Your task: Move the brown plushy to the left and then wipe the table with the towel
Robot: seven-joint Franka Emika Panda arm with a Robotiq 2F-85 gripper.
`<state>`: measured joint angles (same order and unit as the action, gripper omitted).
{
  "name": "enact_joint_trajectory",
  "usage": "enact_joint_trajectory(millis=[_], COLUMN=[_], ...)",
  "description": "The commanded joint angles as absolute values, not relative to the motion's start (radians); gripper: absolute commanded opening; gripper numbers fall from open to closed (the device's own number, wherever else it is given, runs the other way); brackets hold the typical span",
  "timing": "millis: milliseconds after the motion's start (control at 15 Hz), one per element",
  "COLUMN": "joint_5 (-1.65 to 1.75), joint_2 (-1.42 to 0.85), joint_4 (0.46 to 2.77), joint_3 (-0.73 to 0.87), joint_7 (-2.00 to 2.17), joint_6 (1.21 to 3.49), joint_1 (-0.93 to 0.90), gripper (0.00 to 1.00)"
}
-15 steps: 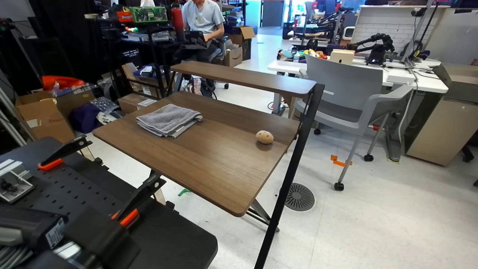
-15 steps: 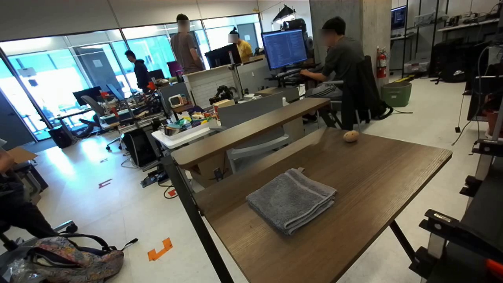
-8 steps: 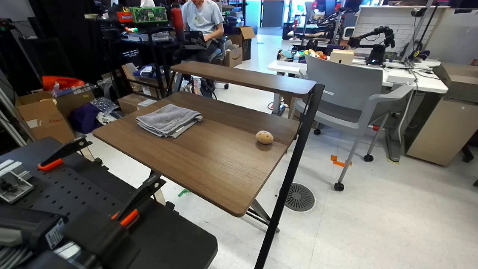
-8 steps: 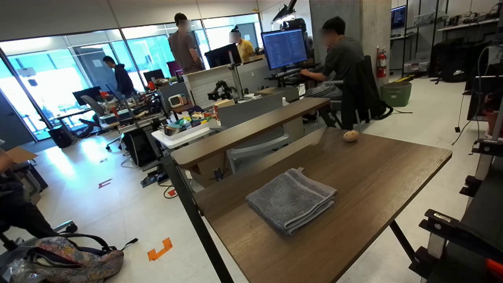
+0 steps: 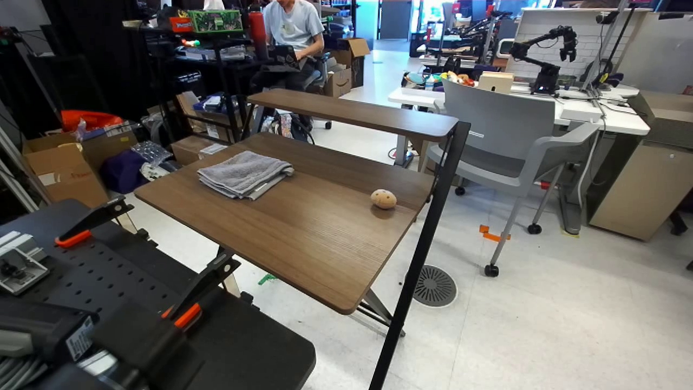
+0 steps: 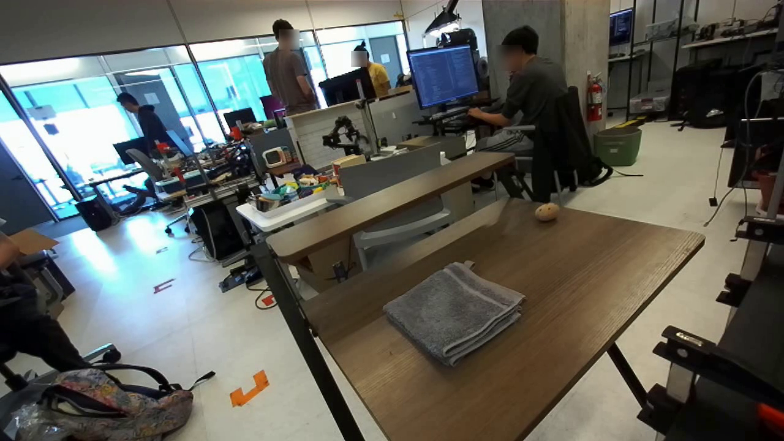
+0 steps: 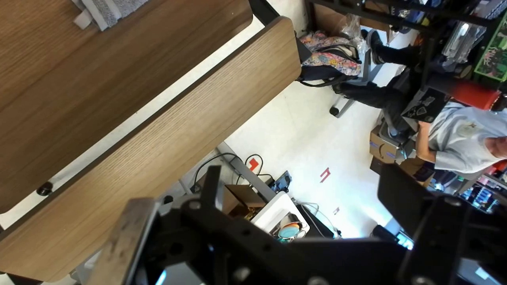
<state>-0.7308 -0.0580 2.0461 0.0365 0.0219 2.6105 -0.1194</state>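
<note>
The brown plushy (image 5: 384,199) sits on the brown wood-grain table (image 5: 314,227), near the end by the black slanted post. It also shows in an exterior view (image 6: 547,212) near the far edge. The grey folded towel (image 5: 243,173) lies flat towards the table's other end, well apart from the plushy; it also shows in an exterior view (image 6: 453,312). My gripper (image 7: 303,188) is open with nothing between its fingers. The wrist view looks past the raised shelf (image 7: 190,122) to the floor. Only a corner of the towel (image 7: 113,10) shows there; the plushy is out of view.
The raised shelf (image 5: 352,112) runs along one long side of the table. A black slanted post (image 5: 422,249) stands at the table's end. A black bench with clamps (image 5: 206,287) stands by the opposite long side. A grey chair (image 5: 498,130) stands beyond the post.
The plushy, towel and table have not moved. In the background, a small black arm on a white desk has risen, and a standing person has moved left.
</note>
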Motion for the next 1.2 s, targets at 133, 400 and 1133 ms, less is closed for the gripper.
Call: enact_joint_trajectory(millis=[133, 400, 1133], joint_5=[-0.46, -0.12, 0.071], joint_2=[-0.176, -0.333, -0.544], joint_4=[1.979, 1.865, 1.696], joint_3=[0.037, 0.149, 0.24], joint_7=[0.255, 0.483, 0.681], joint_6=[2.712, 2.725, 2.333], joint_1=[-0.067, -0.053, -0.047], gripper=[1.0, 1.0, 1.0])
